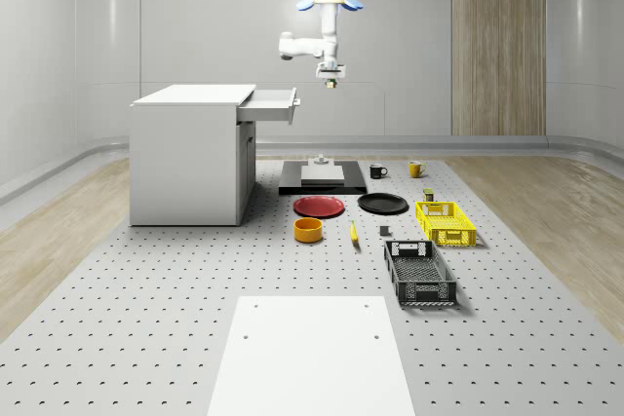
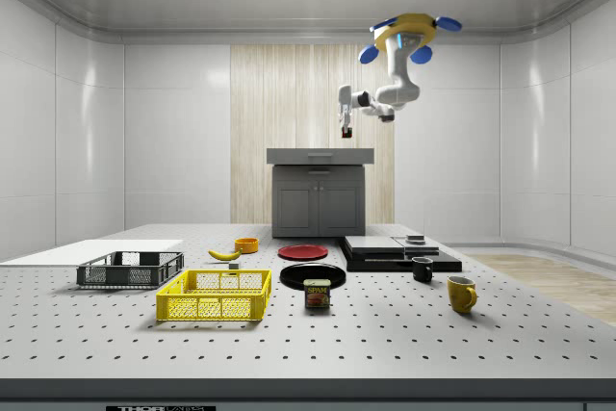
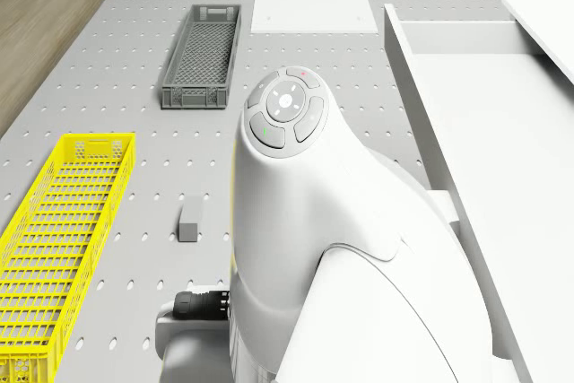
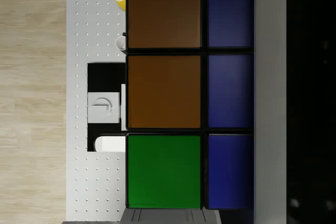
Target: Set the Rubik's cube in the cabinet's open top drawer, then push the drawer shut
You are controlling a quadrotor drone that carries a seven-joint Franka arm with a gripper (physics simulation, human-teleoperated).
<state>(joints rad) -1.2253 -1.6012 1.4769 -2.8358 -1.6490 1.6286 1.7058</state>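
The drone (image 1: 330, 2) hovers high above the table, to the whole-scene view's right of the white cabinet (image 1: 190, 153). Its arm hangs down, and the gripper (image 1: 331, 78) is shut on the Rubik's cube (image 4: 165, 93). The wrist view shows the cube's brown, green and blue stickers up close, with a dark finger (image 4: 310, 98) against one side. The cabinet's top drawer (image 1: 268, 104) stands pulled out. The held cube (image 2: 347, 132) is slightly above the drawer's level and just beyond its front panel, apart from it. In the drone view the drawer (image 3: 484, 177) lies beside the arm (image 3: 314, 248).
Below the gripper lies a black platform (image 1: 322, 177) carrying a white block. Two mugs (image 1: 378, 170) (image 1: 415, 169), a red plate (image 1: 319, 206), a black plate (image 1: 382, 204), an orange bowl (image 1: 308, 230), a banana (image 1: 353, 233), a yellow crate (image 1: 446, 223) and a grey crate (image 1: 419, 272) sit on the table.
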